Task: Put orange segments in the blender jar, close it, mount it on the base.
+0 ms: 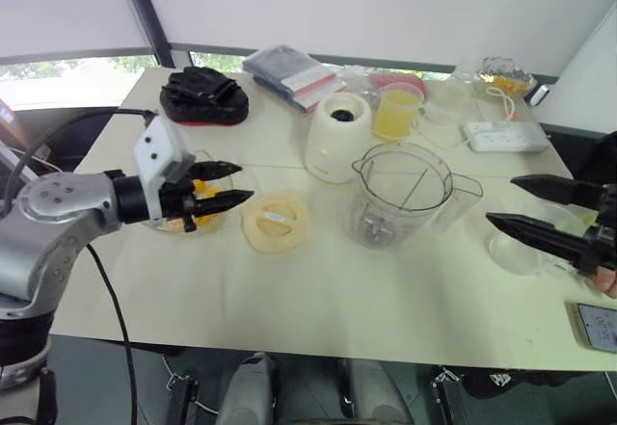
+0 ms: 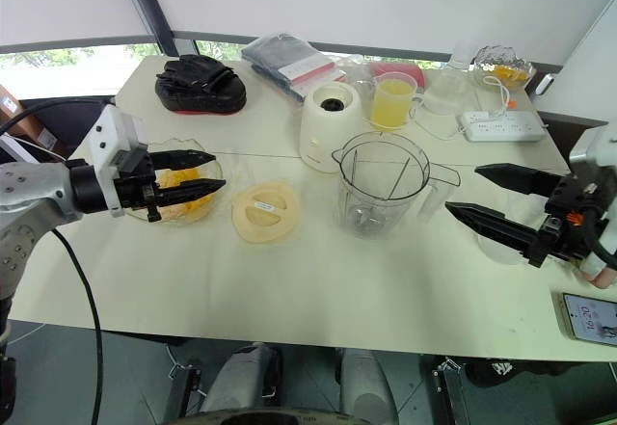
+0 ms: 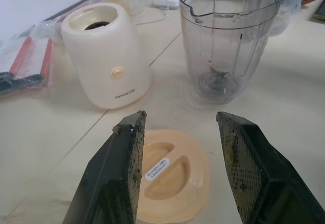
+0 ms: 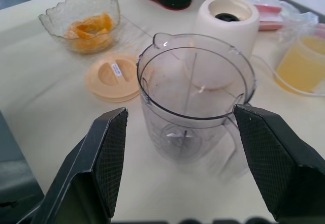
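The orange segments (image 4: 87, 30) are still lying in the glass bowl (image 4: 56, 11) beside the lid (image 2: 262, 211), so the blender jar (image 2: 378, 189) is standing empty and uncapped between 2 spread, empty grippers, left gripper (image 1: 224, 183) hovering over the fruit and right gripper (image 2: 474, 191) waiting beside the jar, off the base (image 1: 335, 136)

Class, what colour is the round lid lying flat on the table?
Pale yellow lid; clearest in the left wrist view.
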Action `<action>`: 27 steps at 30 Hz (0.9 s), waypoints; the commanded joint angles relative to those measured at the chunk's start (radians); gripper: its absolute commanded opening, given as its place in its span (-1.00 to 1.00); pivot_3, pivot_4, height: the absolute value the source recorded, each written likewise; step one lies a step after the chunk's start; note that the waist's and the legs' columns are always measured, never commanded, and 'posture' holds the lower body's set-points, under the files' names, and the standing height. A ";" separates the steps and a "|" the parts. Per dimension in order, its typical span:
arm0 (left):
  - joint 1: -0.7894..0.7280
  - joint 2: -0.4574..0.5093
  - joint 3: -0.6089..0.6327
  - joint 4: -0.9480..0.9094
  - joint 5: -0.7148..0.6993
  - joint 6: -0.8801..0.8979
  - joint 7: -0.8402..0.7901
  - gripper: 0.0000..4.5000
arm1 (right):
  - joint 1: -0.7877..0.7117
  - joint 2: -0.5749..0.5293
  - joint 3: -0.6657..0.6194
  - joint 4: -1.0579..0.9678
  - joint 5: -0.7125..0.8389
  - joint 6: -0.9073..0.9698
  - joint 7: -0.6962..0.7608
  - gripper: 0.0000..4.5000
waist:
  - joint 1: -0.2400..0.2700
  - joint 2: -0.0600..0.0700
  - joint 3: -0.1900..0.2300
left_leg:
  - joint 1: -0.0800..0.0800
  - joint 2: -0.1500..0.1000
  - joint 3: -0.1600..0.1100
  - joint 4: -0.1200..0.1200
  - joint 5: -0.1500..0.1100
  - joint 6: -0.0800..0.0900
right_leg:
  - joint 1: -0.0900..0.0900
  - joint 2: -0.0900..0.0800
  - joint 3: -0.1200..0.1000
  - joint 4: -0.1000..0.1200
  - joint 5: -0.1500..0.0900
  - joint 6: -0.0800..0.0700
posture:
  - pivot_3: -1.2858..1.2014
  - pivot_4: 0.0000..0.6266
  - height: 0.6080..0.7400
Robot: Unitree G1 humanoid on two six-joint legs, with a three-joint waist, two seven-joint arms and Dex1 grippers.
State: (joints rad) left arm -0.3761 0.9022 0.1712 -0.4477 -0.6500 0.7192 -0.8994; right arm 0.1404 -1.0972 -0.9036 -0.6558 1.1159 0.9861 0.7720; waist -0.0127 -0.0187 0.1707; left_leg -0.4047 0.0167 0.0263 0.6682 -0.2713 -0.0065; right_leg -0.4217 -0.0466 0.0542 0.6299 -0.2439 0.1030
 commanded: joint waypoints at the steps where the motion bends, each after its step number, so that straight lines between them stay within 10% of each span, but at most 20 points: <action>1: -0.017 0.015 0.020 -0.023 -0.011 0.000 0.000 0.02 | -0.022 0.004 0.003 -0.010 0.007 -0.026 -0.004 0.54 | 0.000 0.000 0.000 | 0.000 0.000 0.000 0.000 0.000 0.000 | 0.000 0.000 0.000 0.000 0.000 0.000 | 0.03 -0.52 1.00; 27: -0.023 0.041 0.021 -0.010 -0.017 0.006 -0.013 0.02 | -0.100 0.033 0.178 0.042 -0.071 -0.136 0.035 0.54 | 0.000 0.000 0.000 | 0.000 0.000 0.000 0.000 0.000 0.000 | 0.000 0.000 0.000 0.000 0.000 0.000 | 0.03 -0.52 1.00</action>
State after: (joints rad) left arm -0.3867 0.9245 0.1796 -0.4474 -0.6741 0.7467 -0.9087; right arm 0.0577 -1.0717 -0.7126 -0.6112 1.0504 0.8770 0.8034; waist -0.0123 -0.0188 0.1707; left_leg -0.4049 0.0166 0.0264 0.6681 -0.2713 -0.0065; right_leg -0.4220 -0.0466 0.0542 0.6300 -0.2439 0.1031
